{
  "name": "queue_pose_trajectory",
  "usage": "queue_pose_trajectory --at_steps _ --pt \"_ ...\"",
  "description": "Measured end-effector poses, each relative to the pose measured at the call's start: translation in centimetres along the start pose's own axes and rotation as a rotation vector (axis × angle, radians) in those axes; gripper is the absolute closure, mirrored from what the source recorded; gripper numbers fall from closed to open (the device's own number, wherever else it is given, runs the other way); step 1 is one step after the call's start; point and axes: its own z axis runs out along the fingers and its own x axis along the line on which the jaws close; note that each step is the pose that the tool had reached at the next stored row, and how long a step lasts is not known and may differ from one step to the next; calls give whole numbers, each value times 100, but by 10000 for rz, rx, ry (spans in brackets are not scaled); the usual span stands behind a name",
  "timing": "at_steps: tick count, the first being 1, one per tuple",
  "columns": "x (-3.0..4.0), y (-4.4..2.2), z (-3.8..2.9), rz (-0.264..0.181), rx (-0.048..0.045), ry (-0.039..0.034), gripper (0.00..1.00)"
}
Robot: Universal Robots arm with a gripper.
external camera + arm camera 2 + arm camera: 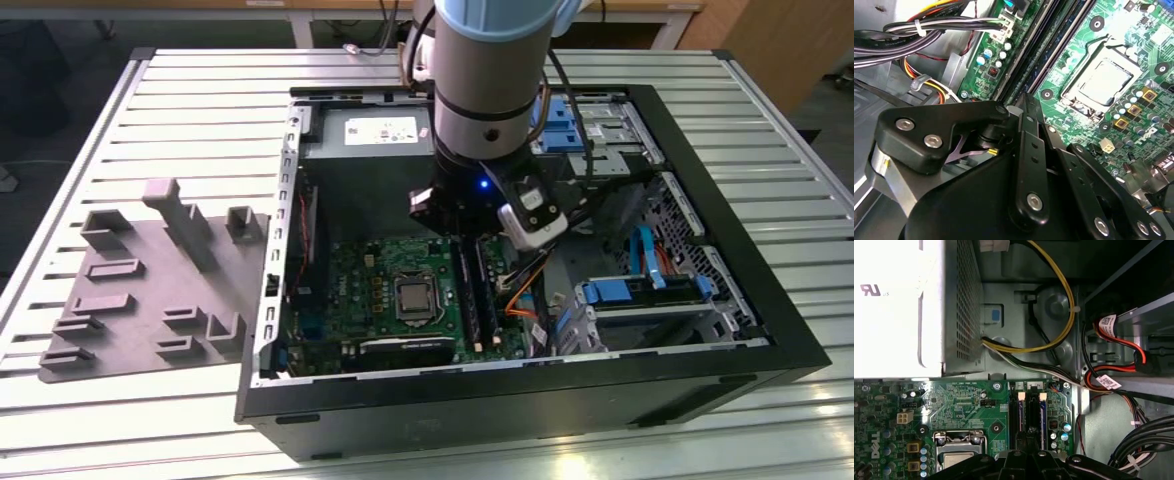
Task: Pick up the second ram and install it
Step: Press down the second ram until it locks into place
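Slatted table (160,90), open computer case (747,330) — claw (1030,442) low over the memory slots (1030,412); shut, whether on anything unclear.

Even, fairly bright overhead light falls across the slatted worktop (160,90) in the exterior view, with pale glare along the slats near its lower edge. The inside of the computer case (747,330) lies in deeper shade under the arm (491,80). In the first wrist view the power supply (894,305) is blown out to white. In the second wrist view the dark linkage (1004,190) close to the lens is sharp, and the motherboard (1134,65) is crisp.
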Motion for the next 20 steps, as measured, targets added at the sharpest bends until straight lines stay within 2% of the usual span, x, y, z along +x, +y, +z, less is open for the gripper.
queue_pose_trajectory --at_steps 20 --pt "-1 -47 -3 0 0 0 89"
